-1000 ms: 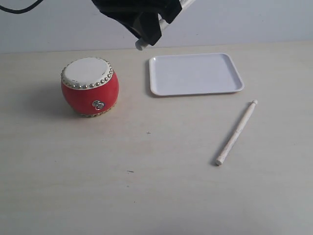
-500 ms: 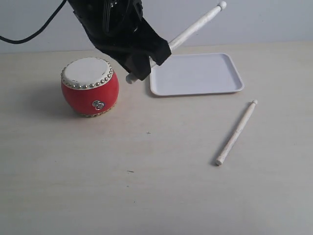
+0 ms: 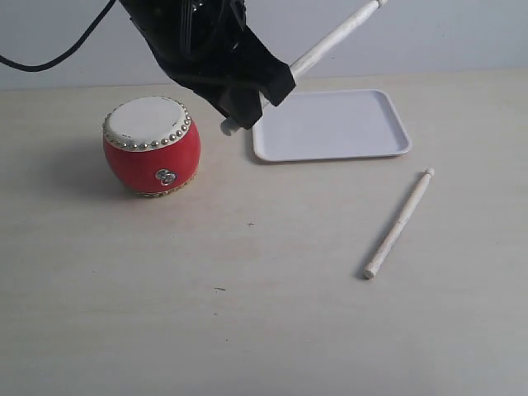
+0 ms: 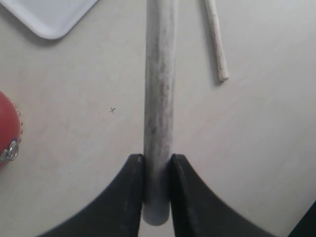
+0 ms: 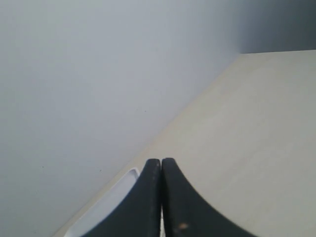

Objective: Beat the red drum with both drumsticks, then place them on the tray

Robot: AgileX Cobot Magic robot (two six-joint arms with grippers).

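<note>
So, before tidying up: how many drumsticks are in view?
2. The held drumstick is clamped in the left gripper above the table; the loose drumstick lies on it near the tray.

from the left wrist view the held drumstick (image 4: pixel 159 89) is soft and blurred up close and runs off the edge beyond the left gripper (image 4: pixel 157 163). the red drum (image 4: pixel 7 128) shows only a sliver, the tray (image 4: pixel 49 15) one corner, and the loose drumstick (image 4: pixel 216 39) is cut short. in the exterior view the held stick's middle is hidden behind the black arm, and its knob is clipped by the top edge. from the right wrist view only the tray's corner shows, partly behind the right gripper (image 5: pixel 161 197).
</note>
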